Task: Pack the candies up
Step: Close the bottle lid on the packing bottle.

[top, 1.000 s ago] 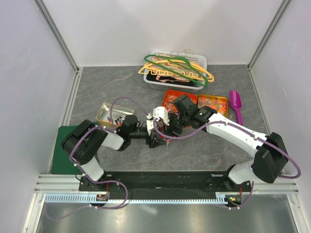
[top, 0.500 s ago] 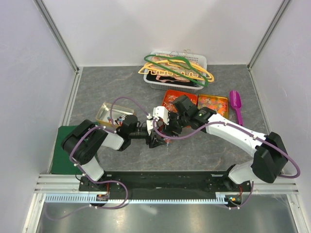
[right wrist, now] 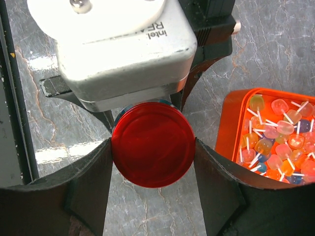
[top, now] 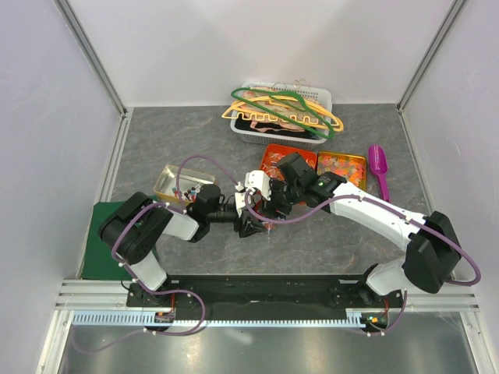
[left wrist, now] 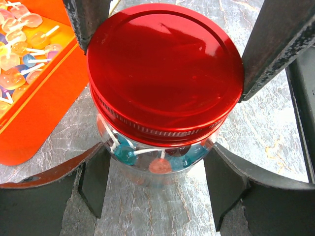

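L hand clenched on jar body; R hand clenched on its red lid, w/ some candies inside jar, more in orange tray just beside, on worktop.

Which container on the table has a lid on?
The clear jar of candies, capped by a red lid; the left orange tray, the right orange tray, the clear tub and the hanger basket are all open-topped.
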You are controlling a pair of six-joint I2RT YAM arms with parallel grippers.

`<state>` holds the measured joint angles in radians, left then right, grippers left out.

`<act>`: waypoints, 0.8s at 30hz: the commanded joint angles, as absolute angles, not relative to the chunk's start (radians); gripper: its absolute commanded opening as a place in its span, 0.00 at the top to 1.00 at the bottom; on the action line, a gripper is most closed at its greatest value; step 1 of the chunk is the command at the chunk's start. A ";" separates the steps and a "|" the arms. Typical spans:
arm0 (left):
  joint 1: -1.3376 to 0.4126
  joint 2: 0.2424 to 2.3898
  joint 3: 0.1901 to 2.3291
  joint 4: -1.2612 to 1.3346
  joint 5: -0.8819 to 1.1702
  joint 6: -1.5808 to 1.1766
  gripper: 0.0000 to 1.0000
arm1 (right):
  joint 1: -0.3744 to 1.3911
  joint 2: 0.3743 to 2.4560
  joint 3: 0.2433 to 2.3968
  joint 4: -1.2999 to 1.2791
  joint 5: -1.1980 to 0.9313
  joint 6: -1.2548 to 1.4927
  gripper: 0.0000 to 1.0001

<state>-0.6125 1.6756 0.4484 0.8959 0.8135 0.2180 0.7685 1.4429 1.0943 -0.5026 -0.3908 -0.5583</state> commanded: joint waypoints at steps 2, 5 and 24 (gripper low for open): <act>-0.614 1.680 0.468 0.913 0.810 0.229 0.29 | 0.769 1.457 1.103 -0.557 -0.387 -0.583 0.28; -0.614 1.681 0.468 0.913 0.811 0.229 0.29 | 0.770 1.445 1.109 -0.565 -0.393 -0.581 0.20; -0.614 1.683 0.471 0.908 0.811 0.230 0.29 | 0.733 1.385 1.135 -0.572 -0.416 -0.560 0.04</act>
<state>-0.6128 1.6756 0.4488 0.8955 0.8135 0.2180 0.7544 1.4227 1.0950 -0.5838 -0.4019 -0.5720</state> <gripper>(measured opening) 0.764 0.953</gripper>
